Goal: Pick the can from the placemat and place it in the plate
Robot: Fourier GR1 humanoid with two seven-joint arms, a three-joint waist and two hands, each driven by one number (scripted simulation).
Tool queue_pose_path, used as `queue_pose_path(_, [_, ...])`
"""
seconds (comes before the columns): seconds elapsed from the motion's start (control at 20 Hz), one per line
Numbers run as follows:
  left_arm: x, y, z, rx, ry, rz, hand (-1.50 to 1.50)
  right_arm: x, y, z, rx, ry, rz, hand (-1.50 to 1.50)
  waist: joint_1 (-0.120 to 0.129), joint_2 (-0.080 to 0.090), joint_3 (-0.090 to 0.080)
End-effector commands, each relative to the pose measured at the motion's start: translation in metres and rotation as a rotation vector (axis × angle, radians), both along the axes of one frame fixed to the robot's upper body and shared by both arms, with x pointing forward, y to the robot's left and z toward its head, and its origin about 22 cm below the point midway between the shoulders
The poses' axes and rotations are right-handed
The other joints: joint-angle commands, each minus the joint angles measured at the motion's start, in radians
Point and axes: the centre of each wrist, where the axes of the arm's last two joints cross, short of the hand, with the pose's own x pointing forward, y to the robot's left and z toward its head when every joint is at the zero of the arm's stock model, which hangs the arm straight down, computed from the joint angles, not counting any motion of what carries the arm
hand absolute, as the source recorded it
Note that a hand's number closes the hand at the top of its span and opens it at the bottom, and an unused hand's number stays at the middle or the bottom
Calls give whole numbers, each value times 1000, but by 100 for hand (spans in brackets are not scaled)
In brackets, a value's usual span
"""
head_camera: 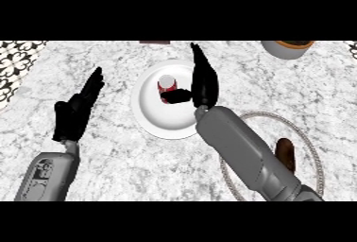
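The red can (166, 86) with a pale top stands on the white plate (157, 118) in the middle of the counter. My right hand (203, 82) lies over the plate's right side, just right of the can, fingers straight and pointing away from me. Its thumb (178, 96) reaches across the can's lower part and hides it. The round grey placemat (307, 142) with a rope-like rim lies at the right, partly under my right forearm. My left hand (77, 108) rests open at the left of the plate, fingers up.
A brown object (284, 153) lies on the placemat beside my right forearm. A grey bowl with orange-brown contents (287, 48) stands at the back right. A dark item (155, 42) shows at the far edge. Patterned tiles (14, 61) border the counter's left.
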Motion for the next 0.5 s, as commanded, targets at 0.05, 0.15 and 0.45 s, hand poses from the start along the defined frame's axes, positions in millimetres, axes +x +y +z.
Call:
queue_pose_path(0.05, [-6,3,-9,-2,24,37,0,-4,-10,2,142,-77,-118,-150,-52,-12,-1])
queue_pose_path(0.15, [-7,14,-1,-14,9,44,0,3,-30,2,164,-82,-159,-150,-53,-11,-1])
queue_pose_path(0.45, [-14,25,12,-3,3,58,0,-32,-109,-15,198,-83,-155,-150,-64,-16,-1])
